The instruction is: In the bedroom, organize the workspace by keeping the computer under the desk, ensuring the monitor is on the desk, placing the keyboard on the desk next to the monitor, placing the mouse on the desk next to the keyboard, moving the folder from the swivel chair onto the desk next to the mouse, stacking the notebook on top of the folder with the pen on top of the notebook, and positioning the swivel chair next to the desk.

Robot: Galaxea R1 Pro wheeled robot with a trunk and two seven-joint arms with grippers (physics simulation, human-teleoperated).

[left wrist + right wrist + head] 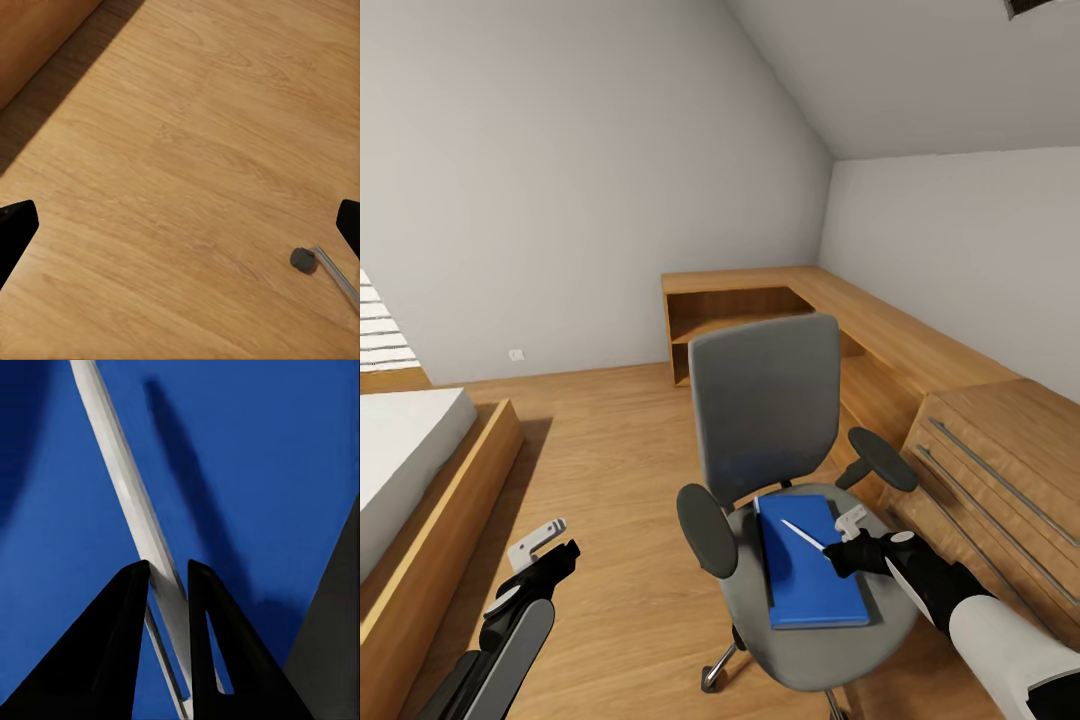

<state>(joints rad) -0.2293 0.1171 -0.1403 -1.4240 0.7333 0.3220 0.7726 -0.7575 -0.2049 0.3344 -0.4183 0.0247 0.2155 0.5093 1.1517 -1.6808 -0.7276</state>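
Head view has the swivel chair (780,440) right in front, grey seat and backrest, standing on the wood floor (610,480) near the long wooden desk (880,330) that runs along the right wall and around the corner. On the seat lies a blue notebook (815,580), and what looks like a darker folder (764,560) peeks out along its left edge, though it's hard to be sure what that strip is.

The right gripper (838,548) reaches in from the right, over the notebook, and it's clenched on a white pen (801,534). The pen sticks out toward the chair's back, tilted, with its tip over the blue cover. Right wrist view backs this up: the two dark fingers (112,645) pinch the pen (124,487) between them, with the blue notebook (262,450) behind it and the pen's shadow falling across the cover. Can't tell from that shot if the pen's far end touches the cover or hangs just above it.

The left gripper (545,545) hangs low on the left over bare floor, well apart from the chair, near the wooden bed frame (450,540). In the left wrist view its fingertips (16,232) sit far apart at the edges of the picture, so it's released and holding nothing. Below it there's floor (180,150) and one of the chair's caster wheels (302,259) on its metal leg.
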